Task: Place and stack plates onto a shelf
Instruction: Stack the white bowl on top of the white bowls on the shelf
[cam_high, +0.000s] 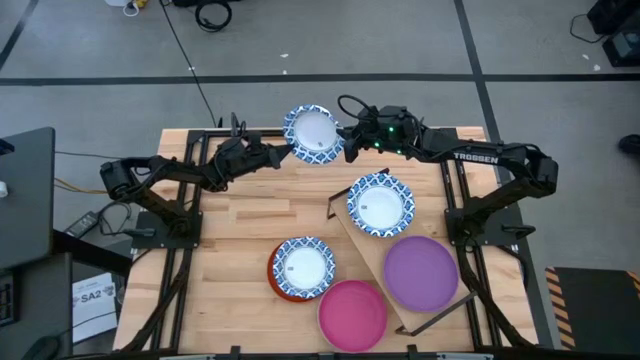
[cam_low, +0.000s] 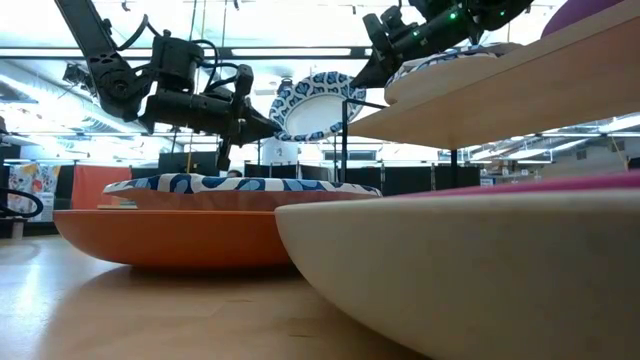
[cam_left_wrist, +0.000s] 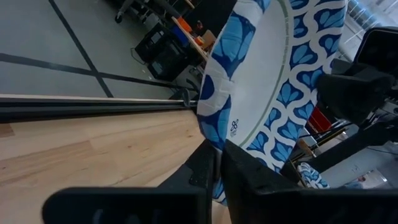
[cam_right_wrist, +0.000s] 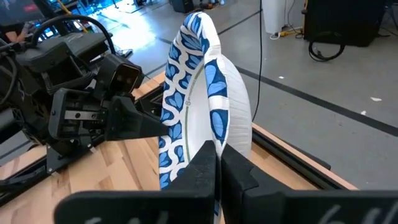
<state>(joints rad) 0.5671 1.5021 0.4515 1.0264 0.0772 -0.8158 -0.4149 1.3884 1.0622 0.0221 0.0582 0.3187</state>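
a blue-and-white plate (cam_high: 311, 134) hangs upright above the desk's (cam_high: 240, 215) far edge, pinched at opposite rims: left gripper (cam_high: 284, 152) fingers clamped on one side, right gripper (cam_high: 347, 143) fingers clamped on the other. another patterned plate (cam_high: 380, 204) and a purple plate (cam_high: 421, 272) lie on the shelf (cam_high: 366, 250).

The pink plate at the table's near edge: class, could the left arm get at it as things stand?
Probably not yet. The left end effector is pinching the blue-and-white plate held up at the far edge, shared with the right end effector. The pink plate itself lies uncovered.
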